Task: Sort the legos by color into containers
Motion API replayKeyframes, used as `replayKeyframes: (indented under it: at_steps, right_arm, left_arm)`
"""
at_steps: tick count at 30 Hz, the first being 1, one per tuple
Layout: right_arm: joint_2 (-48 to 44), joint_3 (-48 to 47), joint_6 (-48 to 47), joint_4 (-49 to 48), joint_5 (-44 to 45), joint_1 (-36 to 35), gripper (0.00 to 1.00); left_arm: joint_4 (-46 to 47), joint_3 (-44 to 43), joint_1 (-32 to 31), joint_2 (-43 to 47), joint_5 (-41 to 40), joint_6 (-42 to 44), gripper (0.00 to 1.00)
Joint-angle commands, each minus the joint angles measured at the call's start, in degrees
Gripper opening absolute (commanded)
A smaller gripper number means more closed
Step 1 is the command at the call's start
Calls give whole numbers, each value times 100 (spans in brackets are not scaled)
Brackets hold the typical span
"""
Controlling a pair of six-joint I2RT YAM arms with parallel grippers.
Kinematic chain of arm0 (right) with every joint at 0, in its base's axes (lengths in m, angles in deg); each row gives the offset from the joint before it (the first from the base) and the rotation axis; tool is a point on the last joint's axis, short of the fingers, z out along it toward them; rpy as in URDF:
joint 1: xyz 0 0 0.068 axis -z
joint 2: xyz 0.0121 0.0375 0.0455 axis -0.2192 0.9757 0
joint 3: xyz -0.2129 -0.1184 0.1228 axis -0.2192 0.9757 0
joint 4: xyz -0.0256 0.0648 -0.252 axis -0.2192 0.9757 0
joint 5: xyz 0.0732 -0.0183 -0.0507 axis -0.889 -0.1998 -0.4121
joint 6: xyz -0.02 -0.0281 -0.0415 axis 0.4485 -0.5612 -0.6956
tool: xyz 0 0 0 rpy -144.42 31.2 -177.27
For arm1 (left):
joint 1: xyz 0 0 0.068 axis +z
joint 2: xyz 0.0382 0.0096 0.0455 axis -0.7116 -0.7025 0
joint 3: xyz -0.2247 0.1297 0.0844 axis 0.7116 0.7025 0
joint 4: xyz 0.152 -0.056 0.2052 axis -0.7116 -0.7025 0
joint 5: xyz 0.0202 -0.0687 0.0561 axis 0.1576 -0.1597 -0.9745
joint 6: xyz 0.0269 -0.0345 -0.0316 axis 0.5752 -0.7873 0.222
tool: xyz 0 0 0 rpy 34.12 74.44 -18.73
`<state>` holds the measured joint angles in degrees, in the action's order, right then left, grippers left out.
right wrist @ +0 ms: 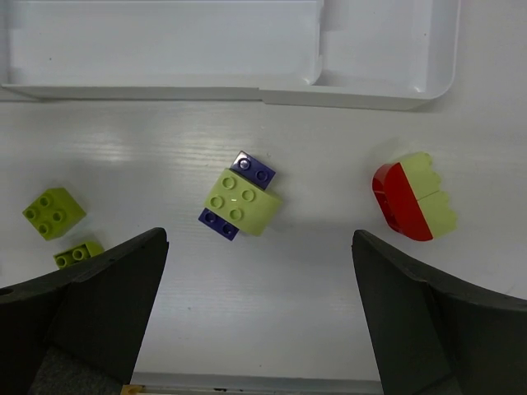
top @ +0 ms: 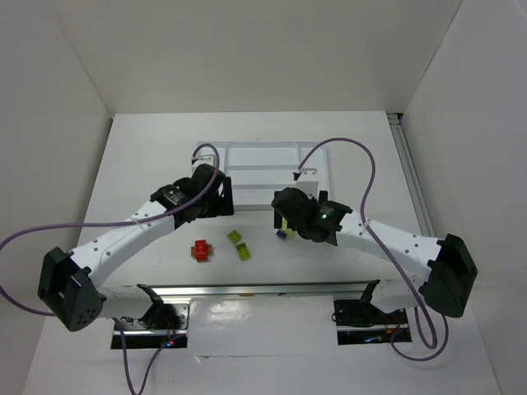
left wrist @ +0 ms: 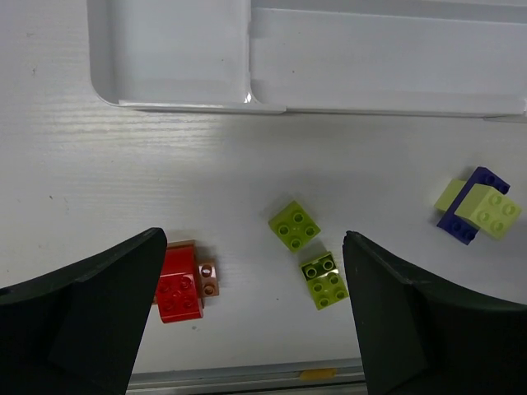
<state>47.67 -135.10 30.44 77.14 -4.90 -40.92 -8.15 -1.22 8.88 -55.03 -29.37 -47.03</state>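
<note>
The right jaws hang spread and empty over the white surface. A pale-green square brick stacked on a dark purple oblong brick lies between them, a little toward the tray from the fingertips. The purple brick's long axis runs on a slant, roughly pointing at the tray. We judge that the jaws would close across its short width after a small wrist turn. The right arm is the nearer one to this stack, which sits far to one side in the left wrist view. A rounded red-and-pale-green piece lies near the far finger.

The left jaws are also spread and empty. A yellow-green square brick and a second yellow-green brick lie between them. A red brick on an orange one sits beside one finger.

The shallow white plastic tray with thin dividers lies beyond all the bricks. The compartments we can see hold nothing, though the arms hide part of the tray from above.
</note>
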Motion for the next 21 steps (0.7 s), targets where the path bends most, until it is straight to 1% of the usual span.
replayKeyframes:
  at_steps: [1, 6, 10, 11, 12, 14, 16, 18, 19, 20, 21]
  right_arm:
    - [-376, 55, -18, 14, 158, 32, 100]
    - [-377, 55, -484, -65, 88, 32, 100]
    - [-526, 388, -801, -232, 88, 32, 100]
    - [-578, 389, -1001, -293, 88, 32, 99]
    - [-648, 458, -1229, -294, -60, 32, 96]
    - [-649, 512, -1626, -661, -394, 32, 95]
    - [-527, 573, -2170, -760, -771, 233, 95]
    - [-202, 573, -2573, -917, -1360, 611, 95]
    - [-131, 573, -2689, -996, -1536, 769, 95]
    - [-69, 660, -2821, -1101, -1912, 831, 95]
    - [-69, 731, -3014, -1355, -2081, 832, 92]
  left_arm:
    - [-51, -114, -16, 2, 71, -143, 100]
    - [11, -167, -16, 63, 133, -91, 100]
    - [90, -167, -16, 116, 256, 32, 100]
    - [90, -167, -16, 177, 256, 33, 100]
    - [90, -167, -16, 177, 256, 94, 100]
    - [90, -115, -16, 257, 256, 94, 100]
    - [90, -114, -16, 327, 256, 94, 100]
    - [90, -114, -16, 327, 256, 146, 100]
    - [90, -114, -16, 327, 256, 147, 100]
    - [90, -114, -16, 327, 256, 147, 100]
    - [90, -114, -16, 327, 256, 147, 100]
